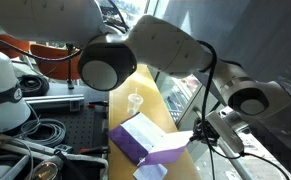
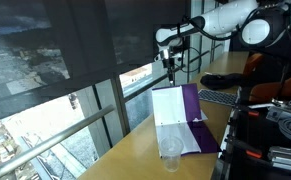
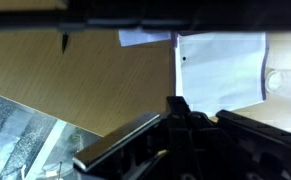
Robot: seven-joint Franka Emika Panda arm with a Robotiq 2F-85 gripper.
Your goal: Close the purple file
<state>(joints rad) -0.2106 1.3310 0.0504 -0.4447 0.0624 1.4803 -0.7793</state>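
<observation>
The purple file (image 2: 199, 125) lies open on the wooden table, its white pages (image 2: 172, 115) facing up and one half lifted off the table. It also shows in an exterior view (image 1: 133, 138) and as a white page in the wrist view (image 3: 220, 65). My gripper (image 2: 170, 68) holds the raised edge of the file's far half, and its fingers look closed together on it. In an exterior view the gripper (image 1: 199, 136) is at the file's edge. In the wrist view its dark fingers (image 3: 175, 105) fill the bottom.
A small clear plastic cup (image 2: 170, 150) stands on the table next to the file's near end; it also shows in an exterior view (image 1: 135, 102). A window runs along the table's edge (image 2: 125, 140). A keyboard (image 2: 221, 97) and cables (image 1: 45, 130) lie nearby.
</observation>
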